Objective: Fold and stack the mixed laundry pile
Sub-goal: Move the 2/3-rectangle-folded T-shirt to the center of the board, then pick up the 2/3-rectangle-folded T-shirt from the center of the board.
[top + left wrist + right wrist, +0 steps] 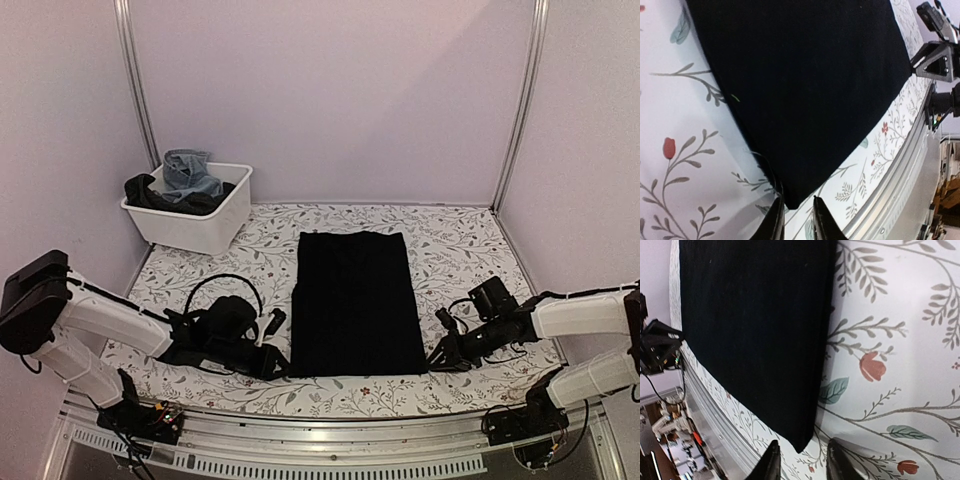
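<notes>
One black cloth (355,300) lies flat in the middle of the flowered worktop (455,245), folded to a tall rectangle with straight edges. Its long sides run away from the arms, and its near edge sits close to the metal rail (330,430) along the front of the worktop. Printed surface shows in a broad strip on each side of the cloth and in a narrower band behind it, up to the back wall.

Two hands, one at each near corner. The left hand (797,219) is low at the near-left corner, its fingers only narrowly apart, and the corner's tip points into the gap without being pinched. The right hand (802,461) is the same at the near-right corner, a little wider, with the cloth's point just ahead of its tips.

One white bin (190,215) stands in the far-left corner, well apart from the cloth. It holds one pair of denim jeans (190,172) heaped over dark clothes (150,192); how many dark pieces I cannot tell.
</notes>
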Action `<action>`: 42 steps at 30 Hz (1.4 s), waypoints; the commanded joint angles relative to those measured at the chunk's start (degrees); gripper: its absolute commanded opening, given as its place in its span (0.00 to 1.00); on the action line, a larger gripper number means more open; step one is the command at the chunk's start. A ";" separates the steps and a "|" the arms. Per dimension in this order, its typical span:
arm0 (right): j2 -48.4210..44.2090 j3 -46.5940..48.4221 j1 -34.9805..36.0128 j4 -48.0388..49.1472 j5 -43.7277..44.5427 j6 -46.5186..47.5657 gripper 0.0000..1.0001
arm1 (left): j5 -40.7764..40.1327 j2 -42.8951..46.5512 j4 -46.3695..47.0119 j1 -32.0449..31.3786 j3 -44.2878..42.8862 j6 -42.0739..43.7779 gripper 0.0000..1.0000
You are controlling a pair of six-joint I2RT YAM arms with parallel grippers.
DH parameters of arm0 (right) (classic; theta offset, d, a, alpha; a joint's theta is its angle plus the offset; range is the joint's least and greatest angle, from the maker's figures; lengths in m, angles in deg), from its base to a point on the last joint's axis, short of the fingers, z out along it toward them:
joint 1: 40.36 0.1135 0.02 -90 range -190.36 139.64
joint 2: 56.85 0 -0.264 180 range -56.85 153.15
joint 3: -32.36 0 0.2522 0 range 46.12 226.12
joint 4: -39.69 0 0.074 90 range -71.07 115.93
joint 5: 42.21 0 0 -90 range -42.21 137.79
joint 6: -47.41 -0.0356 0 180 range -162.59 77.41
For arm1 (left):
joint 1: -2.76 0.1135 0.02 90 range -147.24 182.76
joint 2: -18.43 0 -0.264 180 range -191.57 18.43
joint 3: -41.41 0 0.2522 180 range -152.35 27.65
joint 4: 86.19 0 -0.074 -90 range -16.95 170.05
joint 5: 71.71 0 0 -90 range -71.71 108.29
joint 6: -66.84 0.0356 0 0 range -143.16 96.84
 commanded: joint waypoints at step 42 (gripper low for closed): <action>-6.97 1.64 2.14 -0.75 -0.52 -7.14 0.00 | -1.60 7.18 0.12 -3.12 1.09 -2.40 0.00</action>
